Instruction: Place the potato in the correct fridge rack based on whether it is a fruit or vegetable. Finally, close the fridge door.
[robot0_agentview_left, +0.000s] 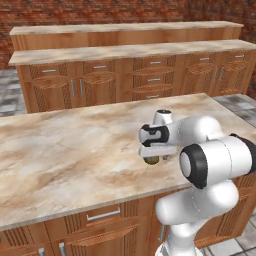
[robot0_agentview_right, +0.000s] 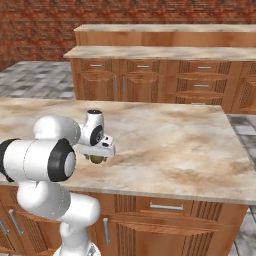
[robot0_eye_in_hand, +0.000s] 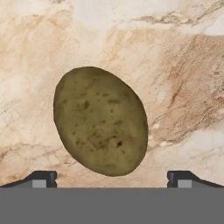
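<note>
An olive-brown potato (robot0_eye_in_hand: 100, 127) lies on the marble island counter (robot0_agentview_left: 65, 150), close below the hand. From the left base camera the potato (robot0_agentview_left: 151, 160) peeks out under the white hand, and the right base camera shows the potato (robot0_agentview_right: 96, 159) the same way. My gripper (robot0_eye_in_hand: 111, 178) hovers just above it, open, its two dark fingertips (robot0_eye_in_hand: 41, 179) spread wider than the potato, with nothing between them. The fridge, its rack and its door are out of view.
A long run of wooden cabinets (robot0_agentview_left: 135, 75) with a marble top stands beyond the island, backed by a brick wall (robot0_agentview_left: 95, 12). The island's front edge (robot0_agentview_left: 75, 207) runs just before my base. Grey tile floor (robot0_agentview_right: 35, 77) lies between the island and the cabinets.
</note>
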